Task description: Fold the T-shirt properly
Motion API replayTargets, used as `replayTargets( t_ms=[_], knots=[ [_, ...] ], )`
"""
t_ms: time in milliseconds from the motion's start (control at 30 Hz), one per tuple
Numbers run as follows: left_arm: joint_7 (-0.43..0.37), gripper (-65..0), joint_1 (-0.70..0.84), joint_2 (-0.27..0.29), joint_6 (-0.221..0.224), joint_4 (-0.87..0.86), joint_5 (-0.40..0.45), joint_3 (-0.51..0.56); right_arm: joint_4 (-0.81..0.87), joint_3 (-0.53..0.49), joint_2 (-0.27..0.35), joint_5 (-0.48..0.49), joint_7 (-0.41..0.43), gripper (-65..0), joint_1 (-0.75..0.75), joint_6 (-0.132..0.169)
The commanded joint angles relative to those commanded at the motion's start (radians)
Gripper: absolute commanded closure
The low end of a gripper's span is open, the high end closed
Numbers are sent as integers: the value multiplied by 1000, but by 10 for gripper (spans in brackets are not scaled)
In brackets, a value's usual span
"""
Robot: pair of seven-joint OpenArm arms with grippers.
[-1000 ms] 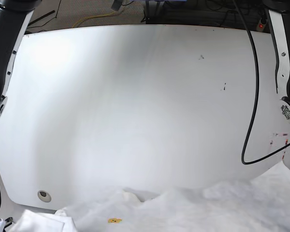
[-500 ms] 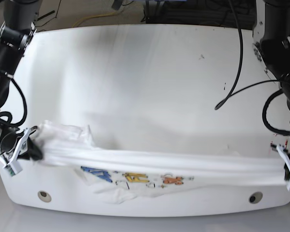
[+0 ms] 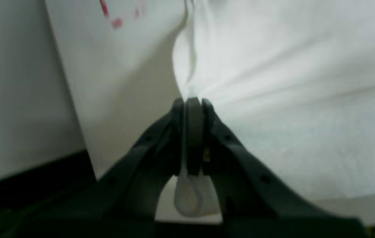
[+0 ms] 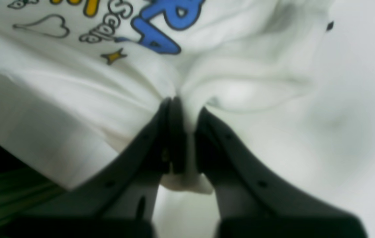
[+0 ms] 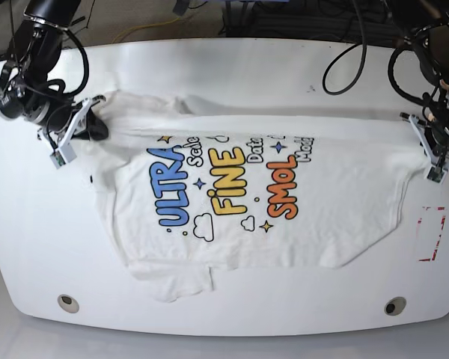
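Note:
The T-shirt [image 5: 232, 187], white with blue, yellow and orange lettering, lies spread across the table, print facing up. One sleeve sticks out at the front left. My right gripper [image 5: 78, 129] is at the shirt's far-left corner, shut on a pinch of the cloth. Its wrist view shows the T-shirt [image 4: 74, 82] bunched between the fingers of the right gripper [image 4: 182, 102], blue letters just beyond. My left gripper [image 5: 428, 153] holds the shirt's right edge. In its wrist view the left gripper [image 3: 192, 102] is shut on plain white T-shirt [image 3: 290, 82] fabric.
The white table [image 5: 247, 67] has red tape marks [image 5: 432, 232] at its right side, and two round holes [image 5: 69, 303] [image 5: 394, 306] near the front edge. Black cables hang behind the far edge and by the right-hand arm.
Both grippers have carried the shirt from the front of the table toward the back. The cloth went from a stretched, hanging band to lying spread flat with the print up.

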Motion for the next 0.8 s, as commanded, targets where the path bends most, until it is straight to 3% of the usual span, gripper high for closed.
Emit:
replayTargets(
  t_ms=[200,367,533,800],
  knots=[
    [-118,0,167,2,0,0,5,-25,0,5,-43,5,0,0,-94,0],
    [-160,0,227,23,0,-2,0,-55,2,52,-97,6,0,0,-147,0],
    [-163,0,222,37,0,-2,0,-63,2,64,-104,6,0,0,-133,0],
    [-161,0,54,40,0,-54,6,-54,-12,64,-107,-2,-2,0,0,0]
  ],
)
